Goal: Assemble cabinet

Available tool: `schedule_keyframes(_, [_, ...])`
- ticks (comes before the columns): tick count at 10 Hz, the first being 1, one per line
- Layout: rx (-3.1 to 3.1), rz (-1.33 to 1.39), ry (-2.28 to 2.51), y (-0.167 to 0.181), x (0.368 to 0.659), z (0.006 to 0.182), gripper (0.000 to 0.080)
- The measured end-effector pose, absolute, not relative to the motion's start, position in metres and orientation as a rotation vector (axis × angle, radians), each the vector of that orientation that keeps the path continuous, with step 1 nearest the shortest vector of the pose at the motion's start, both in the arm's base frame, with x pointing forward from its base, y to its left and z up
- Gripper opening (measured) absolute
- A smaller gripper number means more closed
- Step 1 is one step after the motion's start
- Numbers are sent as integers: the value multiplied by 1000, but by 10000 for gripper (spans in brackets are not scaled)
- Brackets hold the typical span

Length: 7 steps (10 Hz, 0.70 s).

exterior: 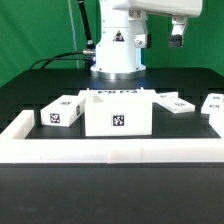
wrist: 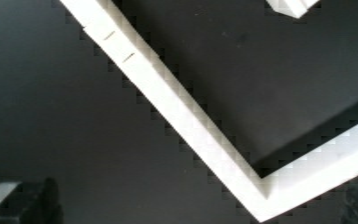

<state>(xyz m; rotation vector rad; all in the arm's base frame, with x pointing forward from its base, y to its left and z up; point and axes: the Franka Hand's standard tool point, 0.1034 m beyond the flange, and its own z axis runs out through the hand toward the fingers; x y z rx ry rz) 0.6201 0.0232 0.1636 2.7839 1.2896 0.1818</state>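
Rail (exterior: pixel 110 152) runs along the near counter (exterior: pixel 40 200) edge and turns back at both ends. Just behind it at center is the cabinet (exterior: pixel 118 113), an open-topped white box, upright, with a tag on its front. A smaller tagged box (exterior: pixel 62 112) is beside it on the exterior view's left. A flat tagged piece (exterior: pixel 172 102) and an end part (exterior: pixel 213 103) lie to the right. Arm base (exterior: pixel 115 50) is behind. The tool (exterior: pixel 178 41) hangs high, far right, clear of all parts; its jaws are wide apart. The wrist view shows the rail corner (wrist: pixel 247 170) and two dark fingers (wrist: pixel 19 200).
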Motion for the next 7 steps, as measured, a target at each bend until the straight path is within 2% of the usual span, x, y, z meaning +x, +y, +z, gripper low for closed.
schedule_keyframes(5, [2779, 196, 1291, 23, 621, 163, 798])
schedule_keyframes(7, [2622, 224, 1537, 21, 616, 159, 798])
